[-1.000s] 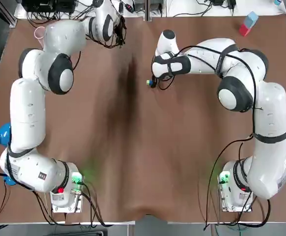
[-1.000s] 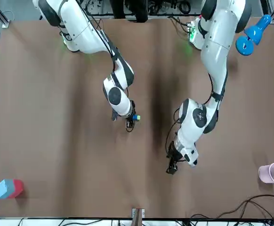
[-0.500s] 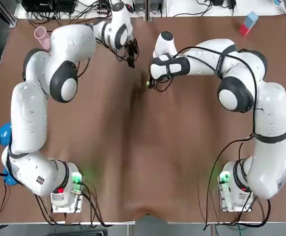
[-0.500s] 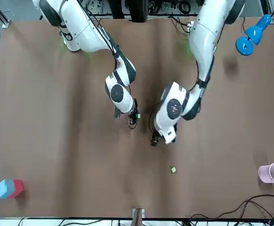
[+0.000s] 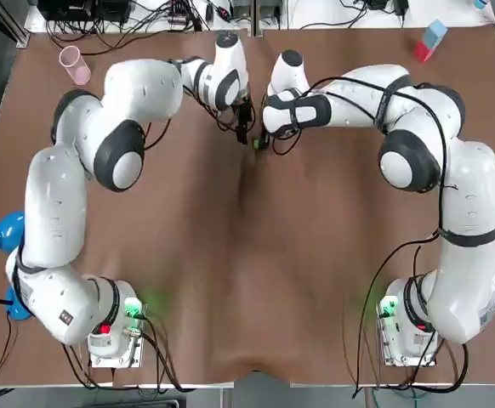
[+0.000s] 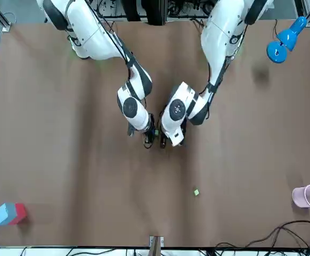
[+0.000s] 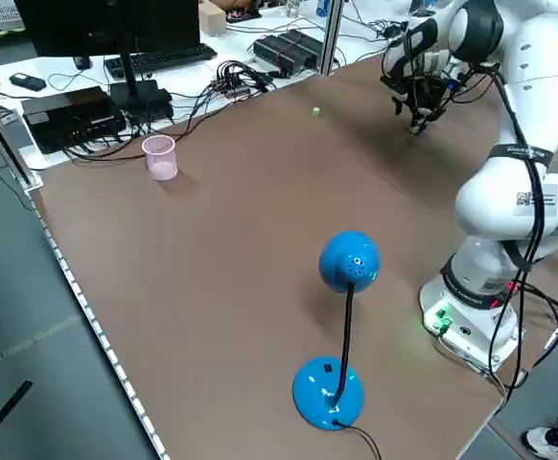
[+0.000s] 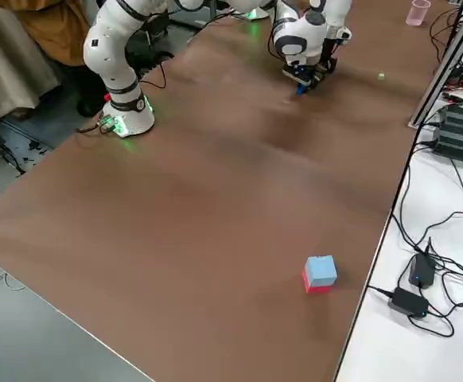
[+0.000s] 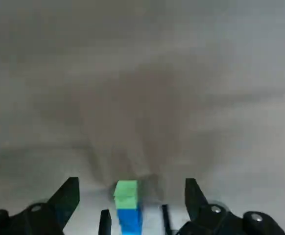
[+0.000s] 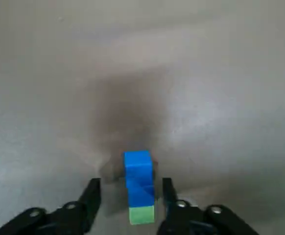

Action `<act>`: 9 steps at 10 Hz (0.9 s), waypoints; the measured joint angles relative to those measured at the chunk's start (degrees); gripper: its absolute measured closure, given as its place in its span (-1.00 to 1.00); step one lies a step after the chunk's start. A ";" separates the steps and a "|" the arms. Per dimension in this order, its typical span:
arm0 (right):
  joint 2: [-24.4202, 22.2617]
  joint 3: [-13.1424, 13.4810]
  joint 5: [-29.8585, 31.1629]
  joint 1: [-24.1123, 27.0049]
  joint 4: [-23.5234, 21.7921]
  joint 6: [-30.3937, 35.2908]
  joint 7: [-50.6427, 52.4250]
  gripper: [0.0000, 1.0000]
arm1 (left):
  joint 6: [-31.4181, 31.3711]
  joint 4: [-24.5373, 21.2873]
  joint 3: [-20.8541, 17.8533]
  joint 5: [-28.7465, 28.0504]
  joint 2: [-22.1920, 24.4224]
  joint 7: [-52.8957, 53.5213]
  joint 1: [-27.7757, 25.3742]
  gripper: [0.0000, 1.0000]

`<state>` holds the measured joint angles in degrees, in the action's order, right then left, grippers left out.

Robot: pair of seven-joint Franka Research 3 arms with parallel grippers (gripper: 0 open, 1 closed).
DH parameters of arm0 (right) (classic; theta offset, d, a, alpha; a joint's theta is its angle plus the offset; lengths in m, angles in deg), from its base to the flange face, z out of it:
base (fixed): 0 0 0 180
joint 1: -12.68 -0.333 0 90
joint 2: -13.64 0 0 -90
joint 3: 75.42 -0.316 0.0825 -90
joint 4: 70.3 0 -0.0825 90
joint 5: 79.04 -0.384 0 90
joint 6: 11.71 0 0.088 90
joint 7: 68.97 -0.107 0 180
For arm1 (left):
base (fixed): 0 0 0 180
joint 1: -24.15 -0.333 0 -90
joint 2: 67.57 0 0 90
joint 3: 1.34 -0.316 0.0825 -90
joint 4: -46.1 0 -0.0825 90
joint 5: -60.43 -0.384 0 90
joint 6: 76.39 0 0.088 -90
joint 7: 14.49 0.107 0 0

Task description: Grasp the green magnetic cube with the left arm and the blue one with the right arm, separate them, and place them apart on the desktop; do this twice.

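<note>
A green cube and a blue cube are stuck together in a short row near the table's far middle. My right gripper stands over the row, open. Its fingers flank the blue cube with small gaps, and the green cube sits at the row's near end. My left gripper is right beside it, open wide, with the green cube just ahead between its fingers. In the front view both grippers' tips hide the blue cube.
A loose small green cube lies alone on the far part of the table. A pink cup stands at the far left corner, a red and blue block at the far right. A blue lamp stands by my left base.
My left arm has swung in from the far left and its gripper now stands next to the right gripper. The loose green cube came into sight behind it. The right gripper has barely moved.
</note>
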<state>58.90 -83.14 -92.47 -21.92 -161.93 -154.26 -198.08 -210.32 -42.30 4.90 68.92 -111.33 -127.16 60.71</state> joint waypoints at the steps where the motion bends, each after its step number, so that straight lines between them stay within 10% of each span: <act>1: 0.00 0.00 0.01 0.05 0.00 0.01 0.00 -0.42 | -0.75 -0.53 0.01 0.00 -0.18 -0.33 0.82 -0.91; 5: 0.00 0.00 0.04 0.20 -0.01 0.08 -0.01 0.44 | -4.49 -0.94 0.03 0.02 -2.69 -2.22 2.74 -0.84; 9: -0.07 0.00 0.47 0.72 -0.01 0.35 0.01 0.53 | -5.18 -0.76 -0.11 0.02 -2.84 -2.24 2.61 -0.12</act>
<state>58.83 -83.14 -92.00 -21.20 -161.94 -153.91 -198.07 -215.51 -43.06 4.80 68.94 -114.17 -129.40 63.32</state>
